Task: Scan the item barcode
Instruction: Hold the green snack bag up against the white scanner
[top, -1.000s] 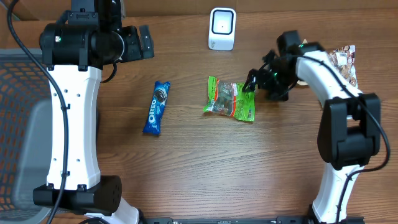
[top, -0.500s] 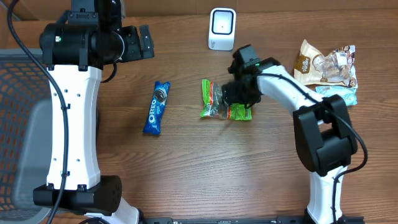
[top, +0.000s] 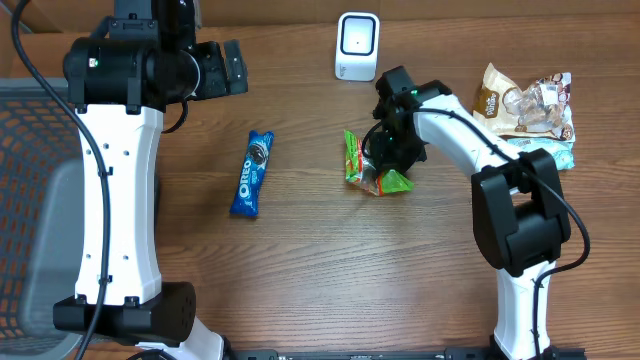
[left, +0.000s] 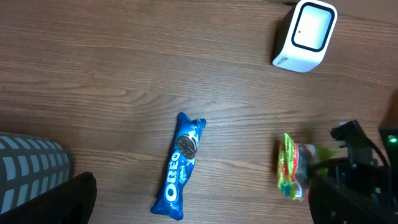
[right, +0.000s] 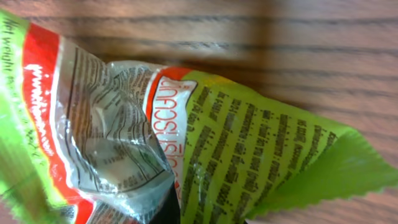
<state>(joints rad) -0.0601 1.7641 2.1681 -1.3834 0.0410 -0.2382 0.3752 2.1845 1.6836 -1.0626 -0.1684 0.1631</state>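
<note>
We see the right gripper (top: 386, 165) clamped on the green snack packet (top: 353, 160), the left gripper (top: 228, 68) spread wide.

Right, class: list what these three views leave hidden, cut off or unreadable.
- Barcode on the green snack bag: none visible; right wrist view shows only crumpled print, and the right arm partly covers it overhead.
- Right fingers: just a dark sliver at the right wrist view's bottom edge.
- Pale blue packet: overhead, mostly hidden by the right arm and another bag.
- Oreo pack small print: too small in both views.
</note>
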